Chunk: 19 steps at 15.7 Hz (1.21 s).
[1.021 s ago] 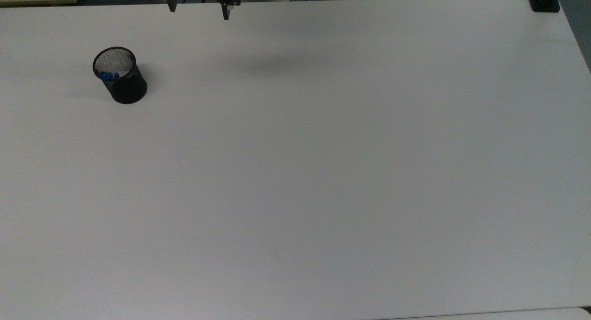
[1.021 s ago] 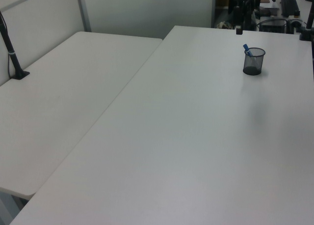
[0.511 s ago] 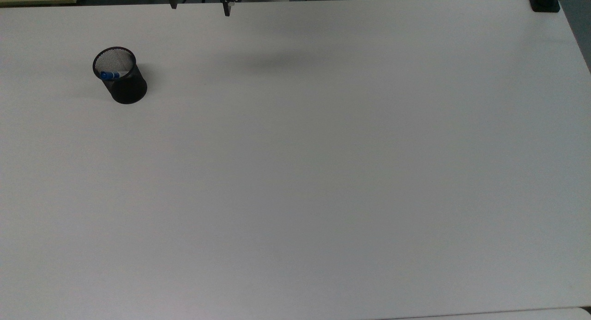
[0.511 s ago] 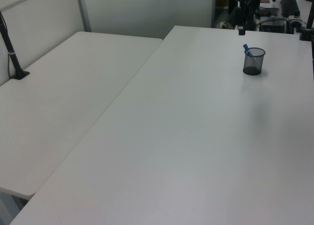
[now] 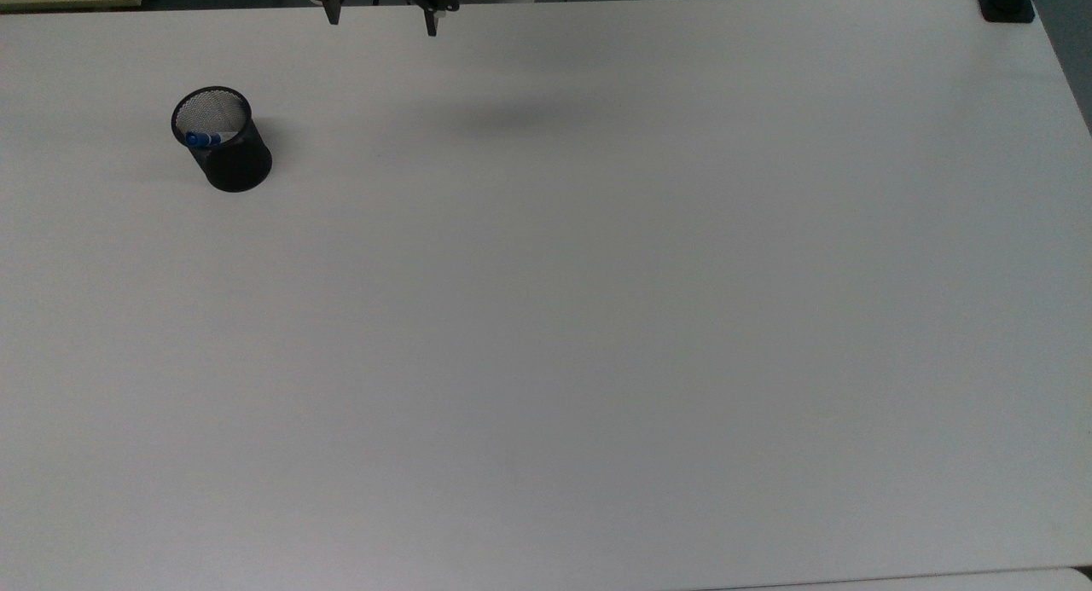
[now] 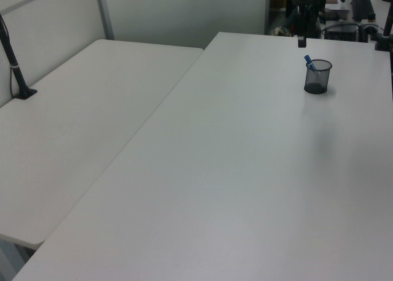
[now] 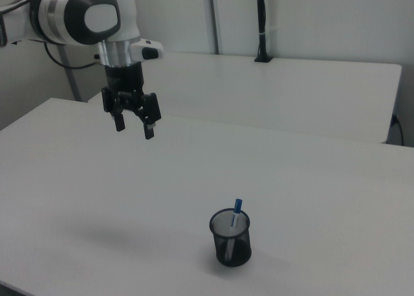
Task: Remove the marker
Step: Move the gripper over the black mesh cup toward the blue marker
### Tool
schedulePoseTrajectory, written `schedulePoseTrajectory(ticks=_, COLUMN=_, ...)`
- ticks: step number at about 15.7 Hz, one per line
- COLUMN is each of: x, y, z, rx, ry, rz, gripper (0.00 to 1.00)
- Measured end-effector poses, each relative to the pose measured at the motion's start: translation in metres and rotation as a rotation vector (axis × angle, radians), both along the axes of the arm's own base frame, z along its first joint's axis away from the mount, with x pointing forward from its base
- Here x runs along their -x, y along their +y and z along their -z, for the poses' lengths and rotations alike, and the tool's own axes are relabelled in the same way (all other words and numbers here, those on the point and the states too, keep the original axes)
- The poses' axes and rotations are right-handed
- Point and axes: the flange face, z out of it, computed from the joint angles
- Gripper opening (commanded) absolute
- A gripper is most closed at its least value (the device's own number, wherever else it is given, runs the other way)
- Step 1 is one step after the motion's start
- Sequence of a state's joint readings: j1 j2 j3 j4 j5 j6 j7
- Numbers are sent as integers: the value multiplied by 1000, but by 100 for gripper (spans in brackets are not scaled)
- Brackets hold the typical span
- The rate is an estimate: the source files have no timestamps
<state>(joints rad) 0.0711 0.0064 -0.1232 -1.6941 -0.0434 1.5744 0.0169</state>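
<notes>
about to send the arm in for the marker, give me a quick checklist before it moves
1. End effector open: ok, fingers spread, nothing between them.
2. Marker reachable: ok, its blue end pokes above the cup's rim.
3. Cup upright on the table: ok.
4. Path to the cup clear: ok, bare table between them in the right view.
5. End effector lined up over the marker: not ok, it hangs high and well off to the right view's left.
6. Marker loose in the cup: cannot tell.
</notes>
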Motion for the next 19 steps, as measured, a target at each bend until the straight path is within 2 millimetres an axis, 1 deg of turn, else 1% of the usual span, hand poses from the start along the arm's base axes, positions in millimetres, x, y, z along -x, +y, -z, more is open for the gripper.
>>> schedulePoseTrajectory(ticks=4, x=-8, y=6, z=22, rx=-6, ry=42, rz=-62, gripper=100)
schedulePoseTrajectory(ticks=6, x=-13, y=13, z=36, rx=-5, ry=66, rz=-78, gripper=100)
schedulePoseTrajectory(ticks=9, x=-27, y=26, z=59, rx=1, ry=69, rz=-102, gripper=100)
schedulePoseTrajectory(ticks=11, x=-33, y=31, z=72, rx=3, ry=79, rz=-110, gripper=100)
schedulePoseTrajectory(ticks=13, x=-34, y=30, z=76, rx=3, ry=83, rz=-111, gripper=100)
schedulePoseTrajectory(ticks=16, x=-35, y=26, z=73, rx=2, ry=76, rz=-112, gripper=100)
schedulePoseTrajectory(ticks=18, x=-36, y=12, z=69, rx=-2, ry=71, rz=-139, gripper=100)
schedulePoseTrajectory(ticks=19, x=-36, y=-2, z=67, rx=-6, ry=69, rz=-152, gripper=100)
